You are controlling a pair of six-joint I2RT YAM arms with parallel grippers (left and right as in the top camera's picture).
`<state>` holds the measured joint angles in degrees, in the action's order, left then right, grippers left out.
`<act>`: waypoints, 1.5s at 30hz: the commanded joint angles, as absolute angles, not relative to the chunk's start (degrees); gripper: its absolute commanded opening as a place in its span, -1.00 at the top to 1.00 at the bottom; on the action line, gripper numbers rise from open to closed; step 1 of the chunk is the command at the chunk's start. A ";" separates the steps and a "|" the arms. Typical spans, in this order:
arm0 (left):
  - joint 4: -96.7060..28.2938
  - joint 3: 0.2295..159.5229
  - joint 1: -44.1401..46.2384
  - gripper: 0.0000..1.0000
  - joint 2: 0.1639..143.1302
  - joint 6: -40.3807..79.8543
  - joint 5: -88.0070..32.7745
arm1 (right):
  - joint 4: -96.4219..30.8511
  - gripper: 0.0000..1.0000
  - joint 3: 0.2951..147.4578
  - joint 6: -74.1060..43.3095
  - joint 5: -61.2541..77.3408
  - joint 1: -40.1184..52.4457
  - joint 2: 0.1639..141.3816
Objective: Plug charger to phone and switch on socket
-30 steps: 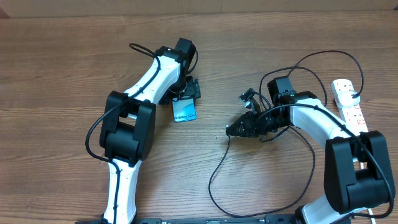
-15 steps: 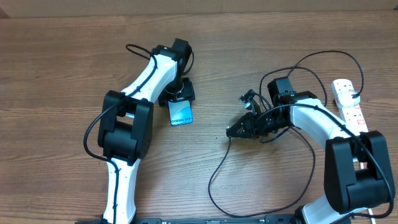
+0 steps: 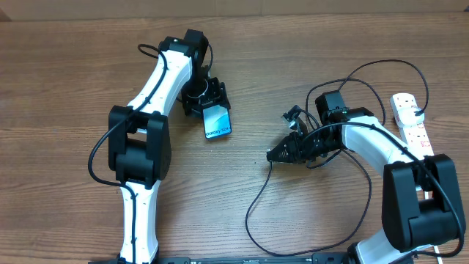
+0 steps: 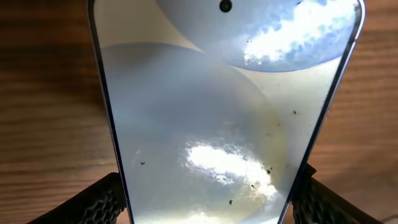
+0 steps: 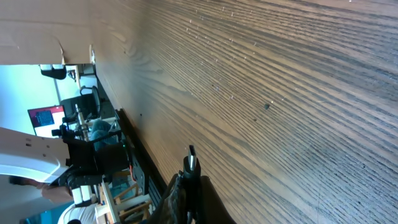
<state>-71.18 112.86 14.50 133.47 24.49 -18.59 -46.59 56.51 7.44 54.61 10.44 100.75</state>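
The phone, light blue with dark text, is held slightly tilted just above the table's middle left. My left gripper is shut on its far end. In the left wrist view the phone fills the frame, with a black finger pressed on each long edge. My right gripper is shut on the charger's plug, whose tip points left toward the phone, a hand's width away. In the right wrist view the metal tip juts out of the shut fingers. The charger's cable loops toward the front. The white socket lies far right.
More black cable arcs behind the right arm toward the socket. Bare wooden table lies left of the left arm and between phone and plug. Beyond the table's edge, the right wrist view shows room equipment.
My left arm swung back and left, its jaws narrowed onto the phone, and the phone turned and shifted slightly away with it. The right arm and plug stayed put.
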 commanded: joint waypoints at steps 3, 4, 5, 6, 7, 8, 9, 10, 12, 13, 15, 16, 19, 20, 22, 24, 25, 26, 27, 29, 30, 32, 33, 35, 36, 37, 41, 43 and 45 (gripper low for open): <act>-71.90 114.28 14.68 -0.49 133.69 21.04 -23.70 | -46.65 0.93 57.80 6.74 54.65 10.07 98.91; -71.88 114.28 14.68 -0.49 133.69 20.73 -24.12 | -46.65 0.93 57.80 6.35 54.65 10.07 98.91; -71.83 114.28 14.68 -0.49 133.69 20.73 -24.80 | -46.63 0.93 57.80 5.93 54.65 10.11 98.91; -71.79 114.28 14.68 -0.49 133.69 20.71 -25.17 | -46.65 0.93 57.80 5.93 54.68 10.15 98.91; -71.77 114.28 14.63 -0.49 133.69 20.73 -25.17 | -46.65 0.93 57.80 5.93 54.65 10.26 98.91; -71.77 114.28 14.59 -0.49 133.69 20.73 -25.15 | -46.63 0.93 57.80 5.93 54.65 10.41 98.91; -71.75 114.28 14.59 -0.49 133.69 20.71 -25.12 | -46.63 0.92 57.80 5.93 54.65 10.61 98.91; -71.75 114.28 14.61 -0.49 133.69 20.71 -25.10 | -46.61 0.93 57.80 5.96 54.65 10.87 98.91; -71.72 114.28 14.61 -0.49 133.69 20.71 -25.08 | -46.52 0.93 57.80 5.96 54.59 11.29 98.91; -71.68 114.28 14.66 -0.50 133.69 20.71 -25.10 | -46.39 0.93 57.80 5.93 54.37 11.55 98.91; -71.70 114.28 14.70 -0.49 133.71 20.71 -25.10 | -46.19 0.93 57.80 5.15 52.42 11.90 98.91; -71.72 114.28 14.70 -0.49 133.71 20.71 -25.10 | -46.15 0.93 57.80 3.86 50.37 12.01 98.91; -71.77 114.28 14.70 -0.50 133.71 20.71 -25.10 | -45.98 0.93 57.80 -1.28 39.51 11.99 98.98; -71.79 114.28 14.70 -0.50 133.71 20.71 -25.10 | -45.71 0.93 57.71 -3.55 33.95 11.99 99.02; -71.81 114.28 14.74 -0.50 133.71 20.71 -25.10 | -45.58 0.93 57.49 -6.96 25.89 11.99 99.02; -71.81 114.28 14.87 -0.50 133.71 20.71 -25.10 | -45.63 0.93 57.23 -9.13 20.47 11.99 99.02; -71.81 114.28 14.96 -0.50 133.71 20.71 -25.10 | -45.50 0.93 56.95 -10.00 18.76 11.99 99.02; -71.79 114.28 15.05 -0.50 133.71 20.71 -25.08 | -45.21 0.92 56.58 -11.05 17.61 11.99 99.02; -71.77 114.28 15.09 -0.50 133.71 20.71 -25.08 | -45.06 0.93 56.34 -11.46 17.58 11.99 99.02; -71.75 114.28 15.18 -0.51 133.69 20.71 -25.08 | -44.60 0.63 55.83 -12.23 17.61 11.99 99.02; -71.77 114.28 15.18 -0.51 133.71 20.71 -25.08 | -44.58 0.39 55.81 -12.21 17.58 11.99 99.02; -71.77 114.28 15.18 -0.51 133.71 20.71 -25.08 | -44.18 -0.53 55.83 -12.21 17.61 11.99 99.02; -71.79 114.28 15.18 -0.51 133.71 20.71 -25.10 | -43.81 -0.76 55.96 -12.23 17.58 11.94 99.02; -71.79 114.28 15.18 -0.52 133.71 20.71 -25.10 | -42.94 -0.98 56.84 -12.88 17.58 11.42 99.02; -71.79 114.28 15.18 -0.51 133.71 20.71 -25.10 | -42.96 -0.99 57.49 -13.56 17.65 11.16 99.02; -71.79 114.28 15.18 -0.52 133.71 20.71 -25.10 | -43.22 -1.00 58.76 -14.00 18.17 10.92 99.02; -71.79 114.28 15.31 -0.53 133.71 20.53 -25.10 | -44.77 -1.00 64.64 -15.03 21.02 11.00 99.02; -71.81 114.28 15.44 -0.54 133.71 20.53 -25.10 | -45.67 -1.00 66.39 -15.64 20.84 11.31 99.02; -71.83 114.26 15.46 -0.55 133.71 20.53 -25.10 | -46.09 -1.00 66.85 -20.03 17.06 11.81 99.02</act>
